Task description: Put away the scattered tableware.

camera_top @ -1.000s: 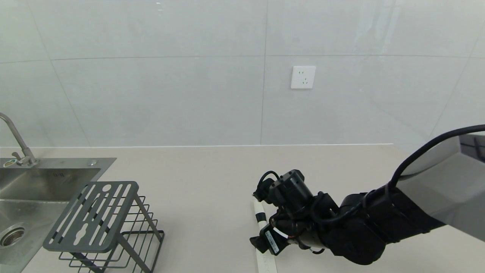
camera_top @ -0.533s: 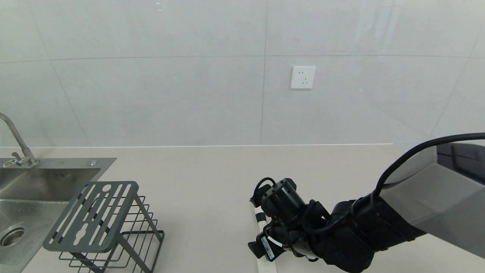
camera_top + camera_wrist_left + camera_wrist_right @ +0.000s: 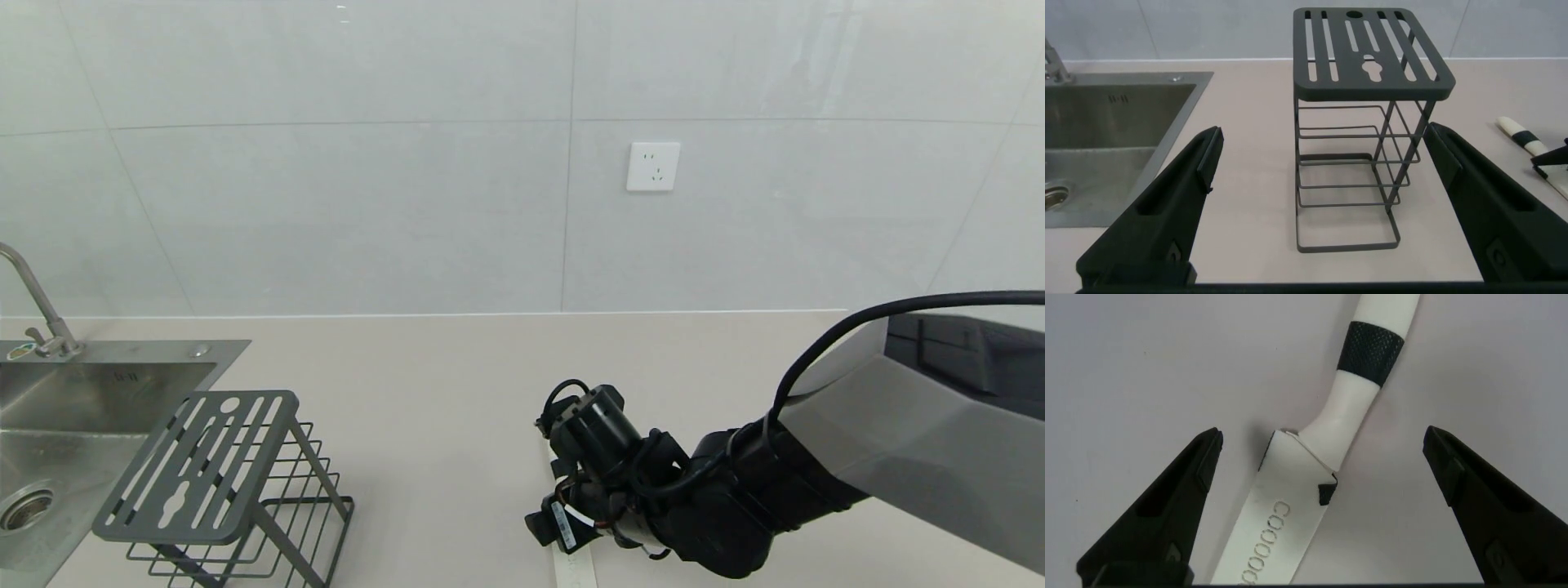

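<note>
Right pincer [image 3: 1321, 441] spread wide over the knife [image 3: 1341, 416], grasp not yet made.

The knife lay flat on the worktop [image 3: 424, 384], directly below the right pincer. Its blade-to-handle neck sat in the gap, touching neither finger. My read: shift toward the black-banded handle, not the blade, and keep the handle centred. Then go straight down until the tips nearly meet the worktop and close slowly, or the knife could pivot. The left pincer [image 3: 1323, 135] was also spread, holding nothing, with the rack [image 3: 1372, 88] just ahead of it.
</note>
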Controlling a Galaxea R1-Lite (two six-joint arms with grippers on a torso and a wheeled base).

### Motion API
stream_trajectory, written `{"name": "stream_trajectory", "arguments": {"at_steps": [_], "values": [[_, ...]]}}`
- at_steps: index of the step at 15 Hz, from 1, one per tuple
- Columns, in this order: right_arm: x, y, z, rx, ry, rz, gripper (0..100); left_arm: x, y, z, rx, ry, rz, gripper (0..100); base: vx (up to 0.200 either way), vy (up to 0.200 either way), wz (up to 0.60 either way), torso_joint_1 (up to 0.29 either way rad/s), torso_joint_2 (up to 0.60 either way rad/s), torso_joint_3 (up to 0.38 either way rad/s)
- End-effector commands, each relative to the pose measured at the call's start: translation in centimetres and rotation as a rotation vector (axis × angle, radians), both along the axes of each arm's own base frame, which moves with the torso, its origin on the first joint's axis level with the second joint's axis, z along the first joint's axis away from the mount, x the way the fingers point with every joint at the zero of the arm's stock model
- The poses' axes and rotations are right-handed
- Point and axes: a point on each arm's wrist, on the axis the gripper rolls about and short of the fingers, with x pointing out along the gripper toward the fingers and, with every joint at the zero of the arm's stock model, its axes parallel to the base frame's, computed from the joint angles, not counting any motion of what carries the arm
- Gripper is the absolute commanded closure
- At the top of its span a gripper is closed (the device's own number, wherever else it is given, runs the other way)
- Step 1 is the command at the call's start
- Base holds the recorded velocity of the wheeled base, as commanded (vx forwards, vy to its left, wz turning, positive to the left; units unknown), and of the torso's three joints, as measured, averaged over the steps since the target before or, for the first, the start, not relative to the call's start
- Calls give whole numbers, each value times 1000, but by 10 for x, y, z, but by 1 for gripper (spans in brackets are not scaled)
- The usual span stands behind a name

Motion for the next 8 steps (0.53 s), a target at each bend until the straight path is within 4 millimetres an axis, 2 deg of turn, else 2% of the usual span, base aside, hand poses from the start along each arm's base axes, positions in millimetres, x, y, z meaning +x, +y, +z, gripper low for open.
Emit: {"name": "stream_trajectory", "arguments": {"at_steps": [1,3,8], "values": [[0,0,-5,-8,10,-3,0,0,0,0,-1,1,0,0,0,0,0,0,0,0],[1,0,-13,-24,25,-5,0,0,0,0,0,2,0,0,0,0,0,0,0,0],[4,2,-14,-18,22,-10,0,0,0,0,-1,1,0,0,0,0,0,0,0,0]]}}
